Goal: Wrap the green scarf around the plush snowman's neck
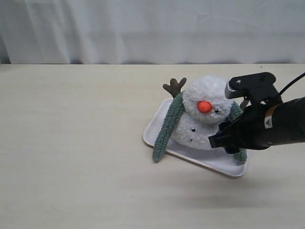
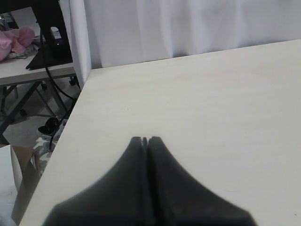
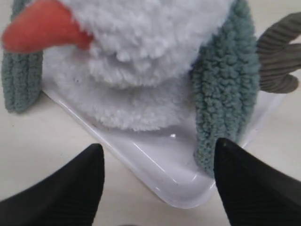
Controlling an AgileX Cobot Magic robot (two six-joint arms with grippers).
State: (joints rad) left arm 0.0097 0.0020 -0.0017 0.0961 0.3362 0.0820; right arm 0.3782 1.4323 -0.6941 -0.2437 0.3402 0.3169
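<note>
The right end effector is at the near side of the white tray. It is released, its jaws spread wide and holding nothing. In its wrist view the two black fingers straddle a corner of the tray, and one of them is just beside the lower end of a scarf strand. Whether they touch cannot be told.

The plush snowman sits on the tray and takes up most of it. Its orange nose points toward the tray's near edge.

The green scarf passes behind the snowman at the level of the snowman's neck. It hangs down the front in two separate strands, one on each side of the body, and they do not cross. The left strand runs over the tray's left edge, with its rounded end on the table just beside the tray. The right strand ends on the tray, beside the right end effector.

A brown twig arm sticks up over the tray's far edge. Well beyond the tray, a white curtain closes off the far side of the table.

The left end effector shows only in its own wrist view. It is clenched, its jaws pressed together on nothing, over bare table near a table edge. Its place relative to the tray cannot be told.
</note>
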